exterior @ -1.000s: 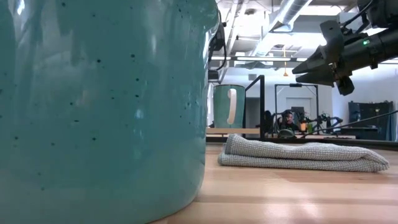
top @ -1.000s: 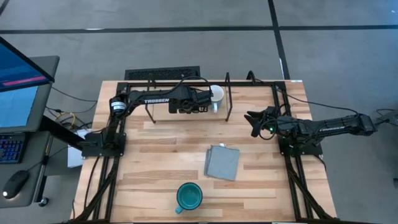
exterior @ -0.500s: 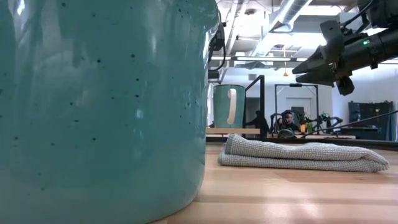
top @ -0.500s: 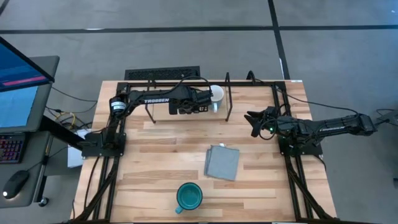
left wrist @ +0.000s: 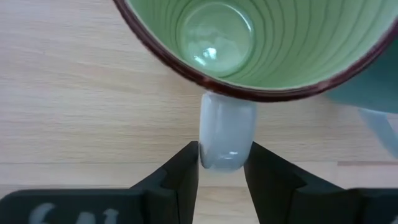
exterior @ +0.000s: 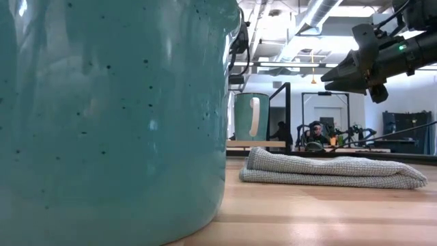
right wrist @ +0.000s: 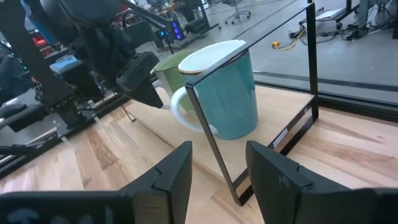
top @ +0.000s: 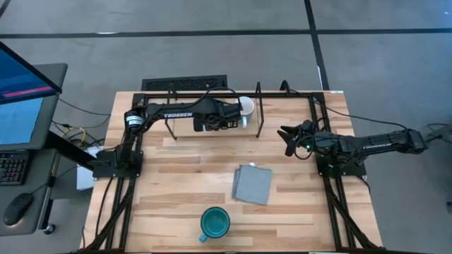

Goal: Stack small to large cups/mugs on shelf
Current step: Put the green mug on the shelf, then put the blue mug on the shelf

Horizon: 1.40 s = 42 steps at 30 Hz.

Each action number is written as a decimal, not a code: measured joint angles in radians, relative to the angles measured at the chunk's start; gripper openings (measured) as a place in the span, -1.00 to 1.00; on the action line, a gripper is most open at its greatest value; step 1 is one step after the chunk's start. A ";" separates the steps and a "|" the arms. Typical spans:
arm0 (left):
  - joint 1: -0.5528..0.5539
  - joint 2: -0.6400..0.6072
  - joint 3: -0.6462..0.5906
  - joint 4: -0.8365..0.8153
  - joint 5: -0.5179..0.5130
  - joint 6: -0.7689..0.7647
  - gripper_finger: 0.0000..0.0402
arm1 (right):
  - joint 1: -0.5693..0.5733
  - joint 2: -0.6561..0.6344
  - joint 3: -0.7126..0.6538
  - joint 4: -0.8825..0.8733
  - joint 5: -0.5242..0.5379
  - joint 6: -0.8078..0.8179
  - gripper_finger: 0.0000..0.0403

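- The large teal mug (top: 215,223) stands upright at the 6 o'clock edge of the table (top: 176,197), handle toward 7 o'clock; no gripper is near it.
- The grey cloth (top: 252,183) lies folded and flat just past it, toward 1 o'clock from that mug, and apart from it.
- The right gripper (top: 287,138) hangs above the table's 3 o'clock side, pointing toward 9 o'clock; its fingers are parted and nothing is between them; it is well clear of the cloth and of the mugs.
- The shelf (top: 258,113), a thin black wire frame, runs along the 12 o'clock edge.
- The left gripper (top: 239,116) reaches in from 9 o'clock to the shelf; its two fingers are closed on either side of the pale handle of the light-green mug (left wrist: 249,43), pressing against it; that mug sits upright, mouth up, with a dark rim, over light wood; whether it rests on the wood or is raised cannot be told.
- A smaller teal mug with a white inside (right wrist: 227,93) stands upright close beside the green one, on its 3 o'clock side, behind a shelf post; whether the two touch cannot be told.
- A person (exterior: 315,130) shows far off in the room beyond the table.
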<state>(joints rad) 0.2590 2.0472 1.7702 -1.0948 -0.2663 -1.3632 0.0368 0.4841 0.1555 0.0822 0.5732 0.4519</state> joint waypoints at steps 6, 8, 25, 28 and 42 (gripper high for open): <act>0.000 0.000 0.000 -0.003 0.000 0.005 -0.48 | 0.000 0.000 0.000 0.000 0.000 0.000 -0.14; 0.000 0.000 0.000 -0.003 0.000 0.007 -0.49 | 0.000 0.000 0.000 0.000 0.000 0.000 -0.14; -0.001 0.000 0.000 -0.004 0.060 0.033 -0.49 | 0.000 0.000 0.000 0.000 0.000 0.000 -0.14; -0.001 0.000 0.000 -0.004 0.068 0.023 -0.49 | 0.000 0.000 0.000 0.000 0.000 0.000 -0.14; -0.072 0.000 0.000 -0.093 0.090 0.014 -0.45 | 0.000 0.000 0.000 0.000 0.000 0.000 -0.14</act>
<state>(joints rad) 0.1867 2.0472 1.7699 -1.1883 -0.1763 -1.3496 0.0368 0.4842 0.1555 0.0822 0.5728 0.4522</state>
